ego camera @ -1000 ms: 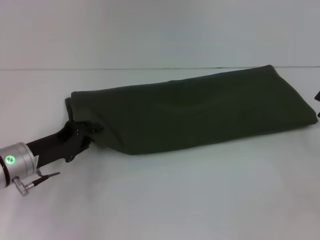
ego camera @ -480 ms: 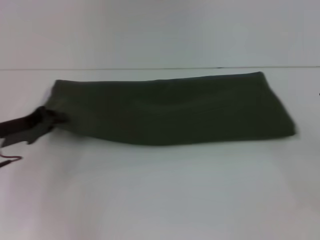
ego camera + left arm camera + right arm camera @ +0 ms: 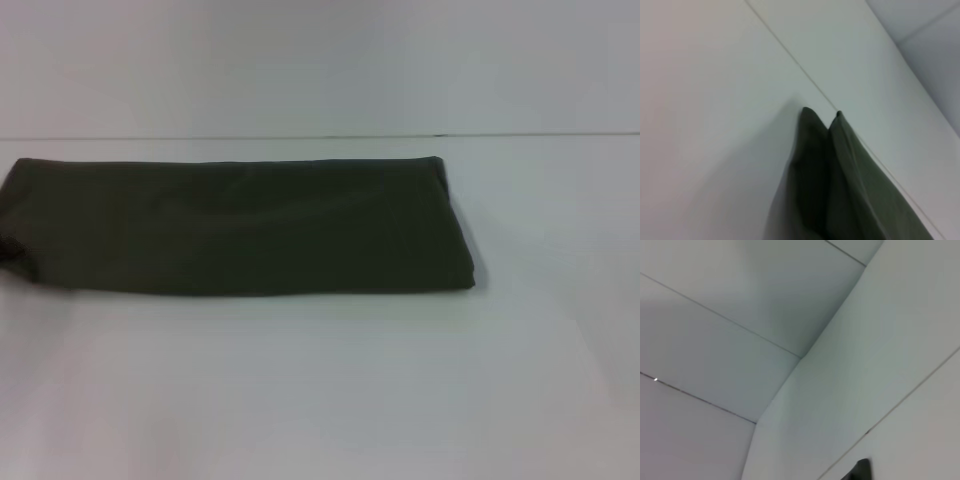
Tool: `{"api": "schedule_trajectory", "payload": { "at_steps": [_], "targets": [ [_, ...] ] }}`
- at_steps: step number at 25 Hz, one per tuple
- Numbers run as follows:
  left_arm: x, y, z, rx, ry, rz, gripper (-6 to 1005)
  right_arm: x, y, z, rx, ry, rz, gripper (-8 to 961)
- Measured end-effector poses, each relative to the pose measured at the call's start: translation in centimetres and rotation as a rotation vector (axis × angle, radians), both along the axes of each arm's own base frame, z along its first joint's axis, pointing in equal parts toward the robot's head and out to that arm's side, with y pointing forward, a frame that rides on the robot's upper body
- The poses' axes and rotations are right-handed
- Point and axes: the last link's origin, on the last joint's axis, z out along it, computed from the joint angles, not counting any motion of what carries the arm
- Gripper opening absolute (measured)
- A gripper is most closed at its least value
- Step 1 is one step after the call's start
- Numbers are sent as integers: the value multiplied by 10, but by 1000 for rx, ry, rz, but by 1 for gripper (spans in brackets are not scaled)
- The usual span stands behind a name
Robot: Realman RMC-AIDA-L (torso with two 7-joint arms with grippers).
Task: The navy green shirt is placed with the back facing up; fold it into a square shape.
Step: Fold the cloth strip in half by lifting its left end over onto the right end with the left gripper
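Observation:
The navy green shirt (image 3: 240, 225) lies on the white table as a long, flat, folded strip with its plain side up. It reaches from the head view's left border to right of centre. In the left wrist view the shirt (image 3: 840, 185) fills the near part, its far end showing two folded points. A darker bit at the strip's left end is all that shows of my left gripper (image 3: 6, 256). My right gripper is out of view.
The white table (image 3: 330, 390) stretches in front of the strip and to its right. Its back edge meets a pale wall (image 3: 320, 60). A small dark shape (image 3: 860, 471) sits at the rim of the right wrist view; I cannot tell what it is.
The shirt has slid well to the left across the table along with the left arm, which has gone almost out of the head view. The strip now lies level instead of slanted.

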Motion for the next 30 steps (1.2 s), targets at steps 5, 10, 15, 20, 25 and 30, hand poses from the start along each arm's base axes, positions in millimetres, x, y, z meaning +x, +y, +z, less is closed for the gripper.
{"api": "schedule_trajectory", "payload": {
  "at_steps": [5,10,15,20,25,30],
  "targets": [
    [3,-1,2,-3,16,-36,72,-1,1,-1,-3,3,1,852],
    [42,7,10,37,-66,-211,72,-5,3,-4,-12,6,16,853],
    [105,21,29,35,-153,-443,72,-7,3,-4,-11,19,26,854],
    [155,45,16,-65,-166,-583,72,-10,3,-7,-14,22,35,853],
    [212,69,-48,-210,-114,-709,73,-11,4,-12,-23,19,36,852],
    [246,70,-109,-295,-12,-813,73,-13,5,-16,-36,24,38,852]
  ]
}}
